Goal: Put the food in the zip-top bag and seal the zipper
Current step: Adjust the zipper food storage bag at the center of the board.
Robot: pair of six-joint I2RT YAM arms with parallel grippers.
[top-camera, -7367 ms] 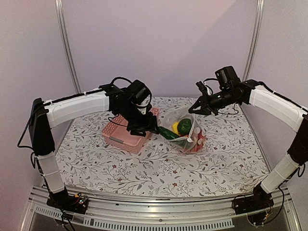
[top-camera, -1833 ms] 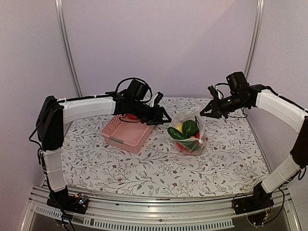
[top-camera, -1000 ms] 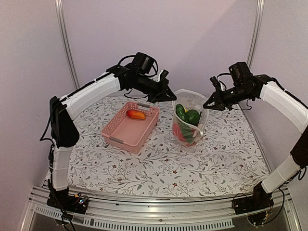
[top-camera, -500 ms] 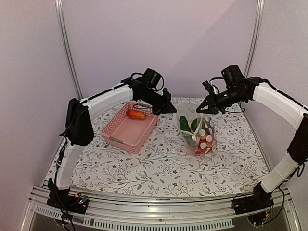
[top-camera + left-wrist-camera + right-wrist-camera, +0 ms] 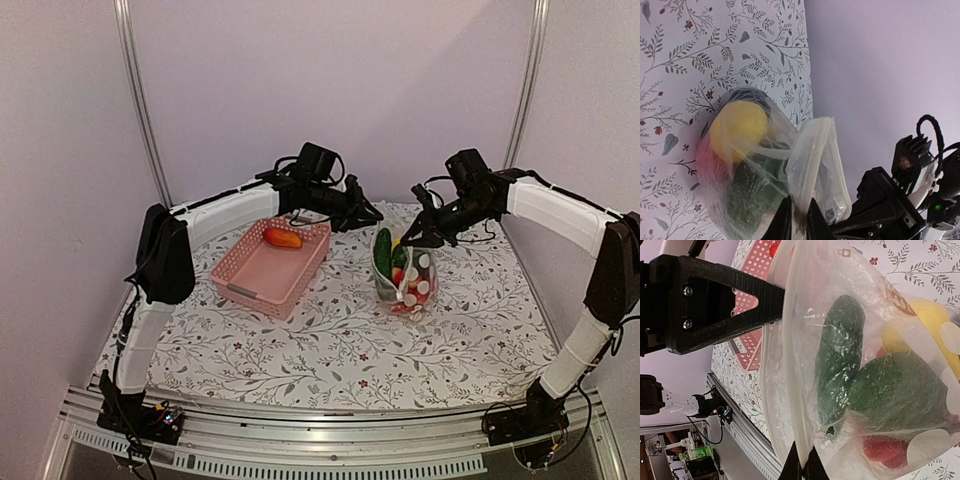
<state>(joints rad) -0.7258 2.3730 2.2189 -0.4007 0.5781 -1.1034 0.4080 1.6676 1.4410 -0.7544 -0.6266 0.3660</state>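
Note:
The clear zip-top bag (image 5: 405, 275) stands upright between my arms, holding green cucumbers (image 5: 383, 252), a yellow pepper (image 5: 737, 125) and red pieces (image 5: 885, 447). My left gripper (image 5: 372, 216) is slightly open at the bag's mouth edge at its left end, seen in the left wrist view (image 5: 799, 225). My right gripper (image 5: 408, 238) is shut on the mouth edge at the other end, seen in the right wrist view (image 5: 805, 467). The pale zipper strip (image 5: 812, 150) runs along the mouth. An orange-red piece (image 5: 283, 238) lies in the pink basket (image 5: 262, 280).
The pink slotted basket sits left of the bag on the flowered tablecloth (image 5: 330, 350). Purple walls and two metal posts (image 5: 140, 100) bound the back. An aluminium rail (image 5: 330, 450) runs along the near edge.
Both grippers, at the bag's mouth, have come closer together and the bag has shifted slightly left and narrowed. Earlier the bag stood on the table while my left gripper put a cucumber into it.

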